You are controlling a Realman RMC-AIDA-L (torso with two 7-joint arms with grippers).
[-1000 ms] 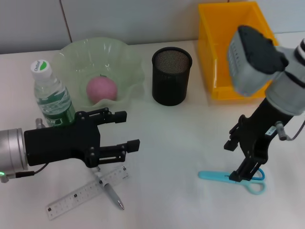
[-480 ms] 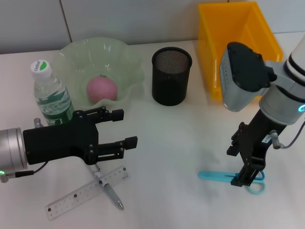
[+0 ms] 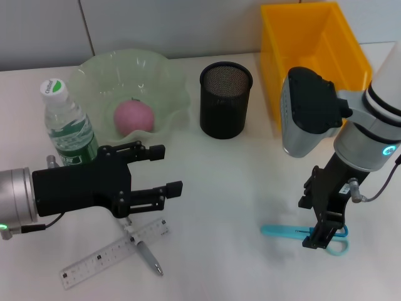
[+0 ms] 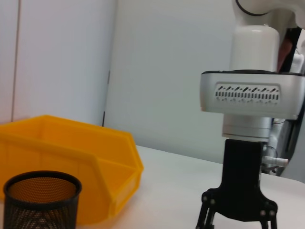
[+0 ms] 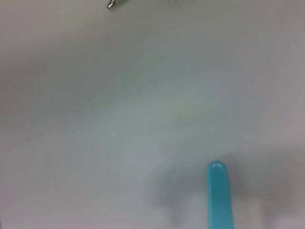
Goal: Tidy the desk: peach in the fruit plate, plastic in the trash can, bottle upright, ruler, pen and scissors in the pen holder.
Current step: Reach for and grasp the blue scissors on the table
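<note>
The teal scissors [image 3: 283, 231] lie flat on the table at the front right; their blade tip also shows in the right wrist view [image 5: 218, 191]. My right gripper [image 3: 317, 238] points down onto them near the handles, fingers open astride them. My left gripper [image 3: 165, 169] is open and empty, hovering above the ruler [image 3: 106, 254] and the pen [image 3: 145, 252], which lie crossed at the front left. The bottle [image 3: 67, 125] stands upright. The pink peach [image 3: 133, 116] lies in the green fruit plate [image 3: 94, 68]. The black mesh pen holder [image 3: 225, 100] stands empty at the middle back.
A yellow bin [image 3: 307, 56] stands at the back right, behind my right arm. The left wrist view shows the pen holder [image 4: 40, 200], the bin [image 4: 71, 157] and my right arm's wrist [image 4: 252, 102]. No plastic scrap shows.
My right arm's wrist has swung left and the gripper has dropped slightly onto the scissors. The left arm has barely moved.
</note>
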